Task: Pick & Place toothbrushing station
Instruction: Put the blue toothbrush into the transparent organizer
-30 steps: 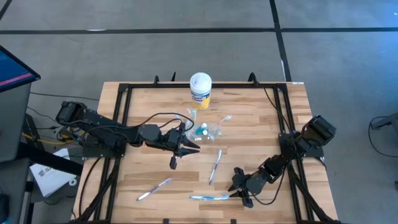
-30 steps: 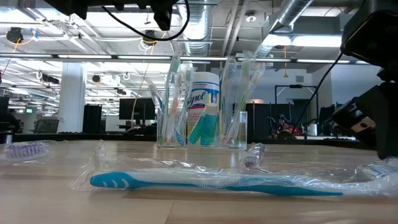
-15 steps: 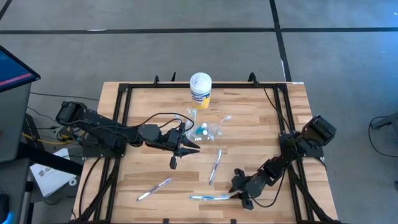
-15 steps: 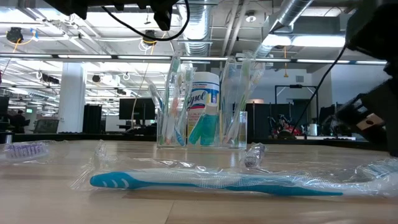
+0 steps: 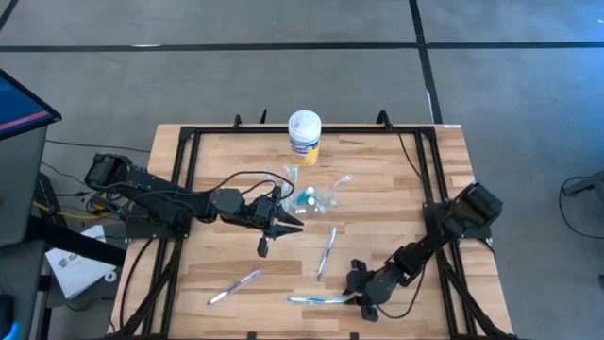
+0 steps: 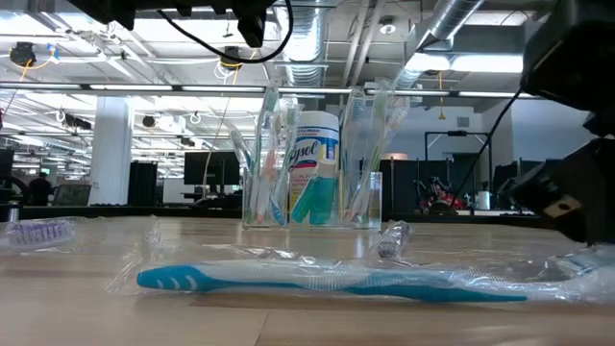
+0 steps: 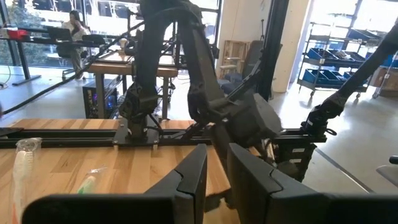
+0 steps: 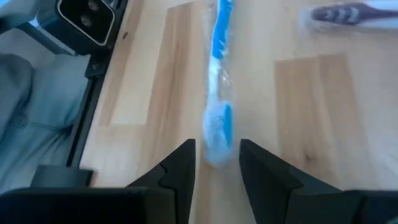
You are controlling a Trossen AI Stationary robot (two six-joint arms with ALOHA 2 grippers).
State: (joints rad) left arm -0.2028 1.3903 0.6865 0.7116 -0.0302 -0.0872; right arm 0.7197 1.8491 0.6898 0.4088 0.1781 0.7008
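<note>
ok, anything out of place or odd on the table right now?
Yes: three wrapped toothbrushes lie loose on the wood instead of standing in the clear cup: a blue one at the front edge, by the right end effector, a pale one front-left, another mid-table. No spills or damage visible.

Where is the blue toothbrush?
The blue toothbrush lies wrapped near the table's front edge in the high view, its end between the right hand's open fingers.

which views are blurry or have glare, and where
Right wrist view: the blue toothbrush and wood are soft with blur. Low view: ceiling lights glare behind the clear cup; the wrapped toothbrush up front is fairly sharp. Left wrist view: bright windows wash out the background.
</note>
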